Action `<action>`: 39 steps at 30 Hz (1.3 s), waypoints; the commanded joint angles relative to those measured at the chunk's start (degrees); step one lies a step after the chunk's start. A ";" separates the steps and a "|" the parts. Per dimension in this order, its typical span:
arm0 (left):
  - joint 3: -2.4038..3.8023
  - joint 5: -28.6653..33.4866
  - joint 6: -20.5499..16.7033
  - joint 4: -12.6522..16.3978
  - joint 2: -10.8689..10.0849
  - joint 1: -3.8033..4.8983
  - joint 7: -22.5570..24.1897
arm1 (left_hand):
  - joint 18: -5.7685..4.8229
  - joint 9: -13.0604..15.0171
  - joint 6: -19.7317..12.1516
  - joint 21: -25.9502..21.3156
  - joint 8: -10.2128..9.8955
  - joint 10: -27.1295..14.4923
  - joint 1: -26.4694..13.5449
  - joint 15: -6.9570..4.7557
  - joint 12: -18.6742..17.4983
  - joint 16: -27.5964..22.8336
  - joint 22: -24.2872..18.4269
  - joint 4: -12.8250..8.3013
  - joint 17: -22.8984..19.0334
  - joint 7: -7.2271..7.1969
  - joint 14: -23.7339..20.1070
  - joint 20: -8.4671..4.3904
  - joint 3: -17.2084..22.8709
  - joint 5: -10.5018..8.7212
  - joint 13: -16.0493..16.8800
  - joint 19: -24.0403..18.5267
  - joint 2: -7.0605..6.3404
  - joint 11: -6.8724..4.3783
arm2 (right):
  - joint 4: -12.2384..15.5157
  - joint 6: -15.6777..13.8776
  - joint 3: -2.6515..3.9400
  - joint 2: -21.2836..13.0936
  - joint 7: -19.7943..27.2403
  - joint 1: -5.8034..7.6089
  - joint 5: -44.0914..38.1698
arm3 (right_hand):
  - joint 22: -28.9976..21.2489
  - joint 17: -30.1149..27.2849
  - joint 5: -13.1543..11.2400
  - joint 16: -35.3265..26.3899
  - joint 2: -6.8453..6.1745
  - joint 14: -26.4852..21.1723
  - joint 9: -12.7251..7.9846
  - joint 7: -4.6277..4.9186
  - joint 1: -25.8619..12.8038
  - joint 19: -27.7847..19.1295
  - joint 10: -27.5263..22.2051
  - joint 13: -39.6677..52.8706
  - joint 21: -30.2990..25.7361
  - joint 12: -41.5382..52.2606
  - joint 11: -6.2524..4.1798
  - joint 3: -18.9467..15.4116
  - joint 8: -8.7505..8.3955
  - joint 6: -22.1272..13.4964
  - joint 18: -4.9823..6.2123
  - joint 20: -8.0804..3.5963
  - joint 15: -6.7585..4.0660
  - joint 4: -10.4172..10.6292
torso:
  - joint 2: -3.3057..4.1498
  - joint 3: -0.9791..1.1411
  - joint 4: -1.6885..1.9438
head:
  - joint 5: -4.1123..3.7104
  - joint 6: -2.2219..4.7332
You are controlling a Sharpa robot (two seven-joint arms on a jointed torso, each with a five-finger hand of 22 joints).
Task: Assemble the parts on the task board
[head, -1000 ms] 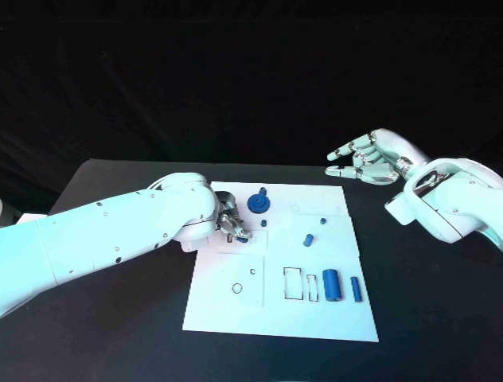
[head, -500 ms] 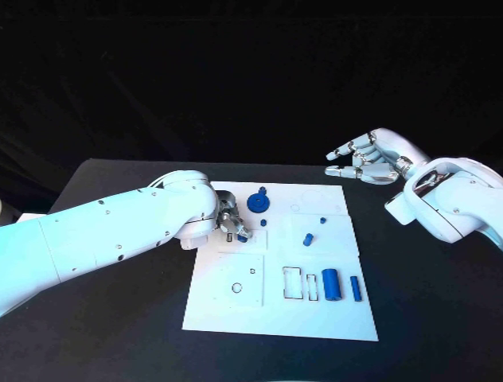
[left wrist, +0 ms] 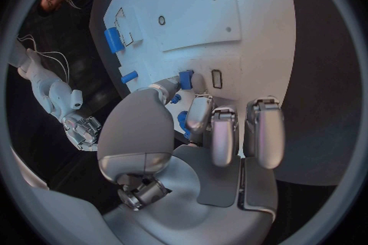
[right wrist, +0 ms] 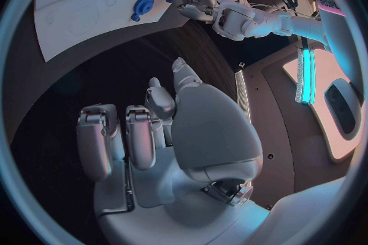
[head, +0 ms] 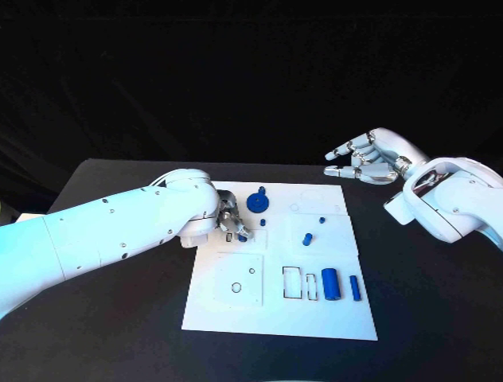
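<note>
Where the black bench [head: 114, 263] carries it, the white board [head: 280, 314] lies in the middle. The left hand [head: 231, 220] hovers low over the board's left part, pinching a small blue peg [left wrist: 186, 79]. The right hand [head: 368, 158] hovers beyond the far right corner, fingers loosely spread, holding nothing. A blue gear [head: 259, 204] sits near the far edge, a blue cylinder [head: 331, 283] toward the near right.

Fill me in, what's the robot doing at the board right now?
The left hand is low over the white task board, pinching a small blue part at its fingertips beside a small rectangular slot. The right hand hangs in the air off the board's far right corner, fingers apart, holding nothing. Other blue parts, including a gear, sit on the board.
</note>
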 commanded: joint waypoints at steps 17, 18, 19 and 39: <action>-0.30 -0.11 2.15 -0.87 0.60 -0.38 -0.45 | -0.67 -0.08 0.71 0.65 0.65 0.88 -3.27 -0.63 0.84 0.18 9.38 2.97 15.07 -0.09 5.93 -0.73 -4.95 -0.02 0.75 3.91 1.02 -0.16 | 0.19 1.02 0.01 -0.11 0.34 -0.02 -0.23 | 10.37 11.29 0.27 -0.38 -0.27 4.94 0.04 0.02 -0.05 3.42 -0.43 -0.17 -0.45 -0.33 -0.02 -0.57 0.23 -0.15 0.36 0.29 0.33 0.09 | -0.02 -0.02 0.03 | 0.02 0.08; -0.30 -0.10 2.20 -0.88 0.62 -0.38 -0.45 | -0.68 -0.09 0.72 0.66 0.66 0.89 -3.39 -0.63 0.84 0.18 9.40 3.12 15.07 -0.09 5.93 -0.73 -5.30 -0.04 0.75 3.92 0.94 -0.16 | 0.18 1.04 0.01 -0.11 0.34 -0.02 -0.23 | 10.37 11.29 0.27 -0.38 -0.27 4.94 0.04 0.02 -0.05 3.42 -0.43 -0.17 -0.45 -0.33 -0.02 -0.57 0.23 -0.15 0.36 0.29 0.33 0.09 | -0.02 -0.02 0.03 | 0.01 0.07; -0.30 -0.10 2.26 -0.88 0.64 -0.38 -0.45 | -0.69 -0.09 0.78 0.70 0.69 0.93 -3.66 -0.63 0.90 0.18 9.47 3.39 15.07 -0.08 5.93 -0.73 -5.92 -0.08 0.82 3.94 0.75 -0.15 | 0.18 1.05 0.01 -0.11 0.34 -0.02 -0.23 | 10.37 11.29 0.27 -0.38 -0.27 4.94 0.04 0.02 -0.05 3.42 -0.43 -0.17 -0.45 -0.33 -0.02 -0.57 0.23 -0.15 0.36 0.29 0.33 0.09 | -0.02 -0.04 0.06 | -0.04 0.08; -0.28 -0.04 1.90 -0.98 0.60 -0.39 -0.36 | -0.84 -0.26 1.23 1.06 0.90 1.40 -6.17 -0.77 1.34 0.18 10.16 4.49 15.07 -0.34 5.93 -0.87 -13.21 -0.15 1.39 4.19 1.73 -0.36 | 0.20 1.26 0.01 -0.21 0.32 -0.02 -0.22 | 9.82 10.80 0.27 -0.71 -0.29 4.81 0.04 0.00 -0.36 3.11 -0.71 -0.65 -0.77 -1.00 -0.02 -1.05 0.23 -0.17 0.50 0.29 0.32 0.38 | 0.00 -0.04 0.06 | -0.06 0.10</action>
